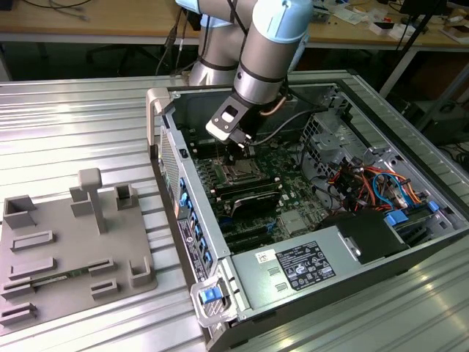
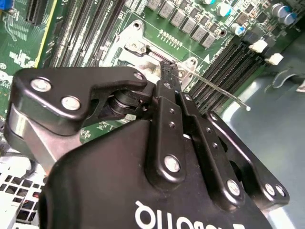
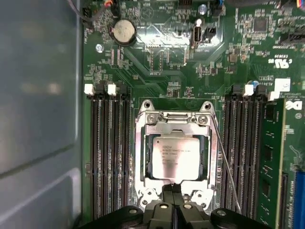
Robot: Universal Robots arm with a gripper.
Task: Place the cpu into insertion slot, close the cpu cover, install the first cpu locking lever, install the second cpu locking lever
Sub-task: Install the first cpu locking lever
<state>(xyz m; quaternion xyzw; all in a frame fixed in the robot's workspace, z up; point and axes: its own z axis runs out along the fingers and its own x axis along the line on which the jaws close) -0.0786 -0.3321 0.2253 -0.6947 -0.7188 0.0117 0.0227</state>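
The cpu (image 3: 176, 157) lies silver face up in the insertion slot (image 1: 238, 174) on the green motherboard. The cpu cover (image 3: 143, 157), a silvery frame, lies flat around the cpu. My gripper (image 3: 172, 188) is shut, and its black fingertips rest at the edge of the cover's frame with nothing between them. A thin wire locking lever (image 3: 226, 167) runs along one side of the socket, and in the second wrist view the lever (image 2: 224, 93) stands raised with its free end over the memory slots. In that view my gripper (image 2: 167, 71) points down at the socket. In the exterior view my gripper (image 1: 238, 150) hangs just above the socket.
Long black memory slots (image 3: 109, 157) flank the socket on both sides. The open computer case (image 1: 315, 271) has walls all around, with cables (image 1: 366, 183) at the exterior view's right. A grey fixture plate (image 1: 66, 249) lies on the table at the exterior view's left.
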